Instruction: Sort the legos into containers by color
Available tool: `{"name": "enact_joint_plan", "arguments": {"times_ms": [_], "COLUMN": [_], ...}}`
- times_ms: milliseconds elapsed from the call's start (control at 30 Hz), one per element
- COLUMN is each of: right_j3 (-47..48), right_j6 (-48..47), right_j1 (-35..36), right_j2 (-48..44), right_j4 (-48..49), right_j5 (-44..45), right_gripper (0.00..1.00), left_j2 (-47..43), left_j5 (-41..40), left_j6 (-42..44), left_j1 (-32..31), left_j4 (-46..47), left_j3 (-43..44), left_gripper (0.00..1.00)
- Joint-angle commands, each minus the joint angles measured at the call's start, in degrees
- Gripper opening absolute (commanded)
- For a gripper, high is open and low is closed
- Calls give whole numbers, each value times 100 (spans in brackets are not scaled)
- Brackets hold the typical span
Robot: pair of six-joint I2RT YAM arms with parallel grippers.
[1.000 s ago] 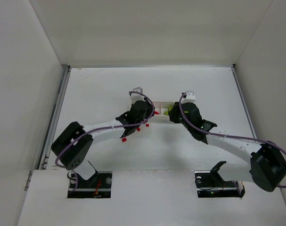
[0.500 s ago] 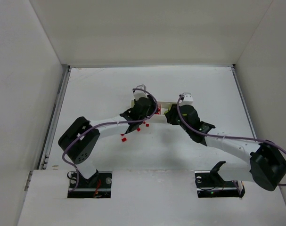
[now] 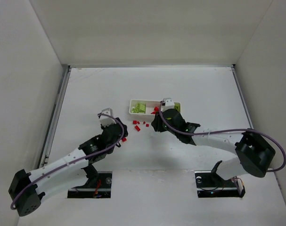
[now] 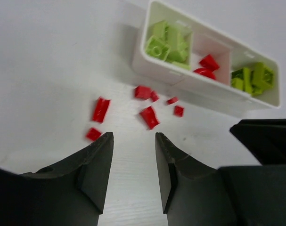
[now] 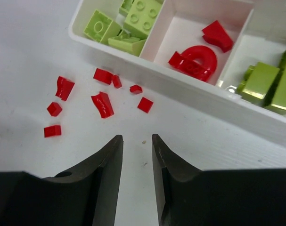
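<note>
Legos in red lie loose on the table, just beside the near wall of the tray. In the tray, green bricks fill the left compartment, two red pieces sit in the middle one, and green blocks lie in the right one. The left gripper hovers near the loose reds, jaws narrowly apart and empty. The right gripper hovers beside them, its gap narrow, holding nothing.

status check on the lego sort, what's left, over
left gripper open, empty; right gripper open, empty. red pieces loose in front of tray; green bricks in end compartments. nothing blocking the loose ones.
</note>
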Motion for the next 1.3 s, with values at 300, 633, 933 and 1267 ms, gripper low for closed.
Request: {"name": "enact_joint_plan", "arguments": {"times_ms": [300,633,933,1267], "right_j3": [818,1029,1117,1232], "right_j6": [-218,-227,-219,-157], "right_j1": [510,554,563,554], "right_j2": [962,1340,1568,1753], "right_j4": [65,-5,-23,3], "right_j5": [-377,-394,-403,-464], "right_gripper": [46,45,45,45], "left_j2": [519,1337,1583,1952], "left_j5": [51,25,-344,-441], "left_j6": [-1154,-1145,-1198,-1180], "left_j1": [-645,-522,-434,-320], "left_j4": [-1522,-635,-115,376], "left_j3": [-305,-472,-675,-754], "left_gripper": [50,46,42,40]}}
